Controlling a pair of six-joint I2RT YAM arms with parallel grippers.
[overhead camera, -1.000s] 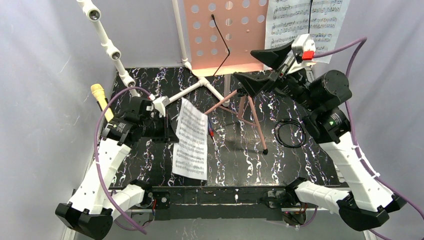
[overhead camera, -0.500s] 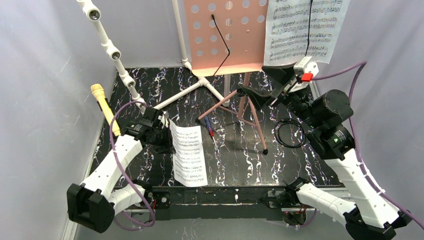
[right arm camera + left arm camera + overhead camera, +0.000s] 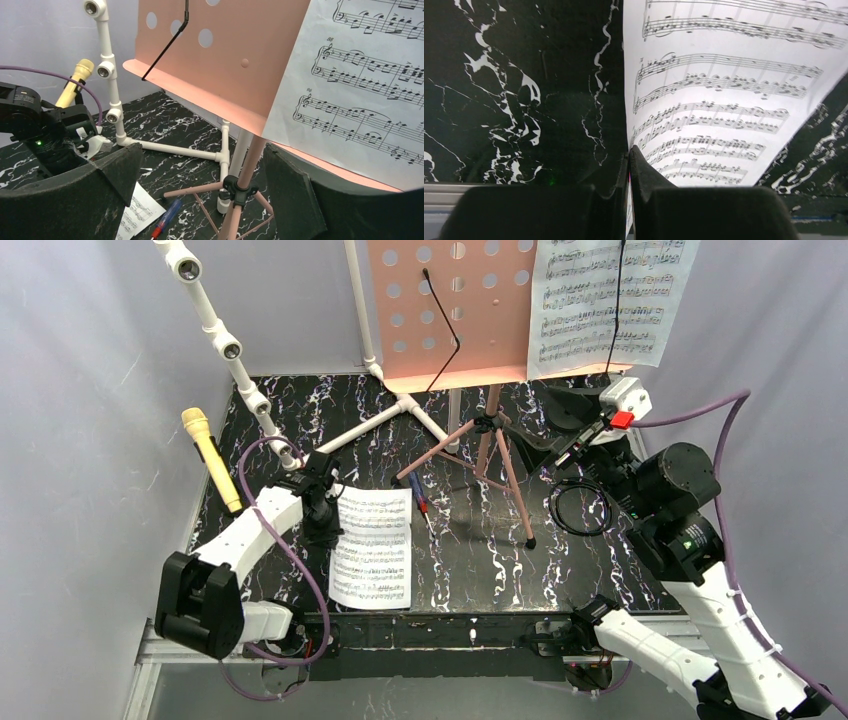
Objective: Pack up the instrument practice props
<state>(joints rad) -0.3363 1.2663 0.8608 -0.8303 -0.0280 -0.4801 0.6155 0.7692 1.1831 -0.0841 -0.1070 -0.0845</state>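
Loose page [image 3: 372, 545] lies on surface [image 3: 470, 570], lower centre-left of the top view. Pen-like tool [image 3: 421, 498] just right of its upper corner. Tripod legs [image 3: 500, 455] at centre. Music board [image 3: 445, 310] above them at top centre, with second page [image 3: 610, 300] on its right side. Cable coil [image 3: 580, 508] right of tripod legs. Microphone [image 3: 210, 455] at left edge. Pipe frame [image 3: 225, 340] upper left.
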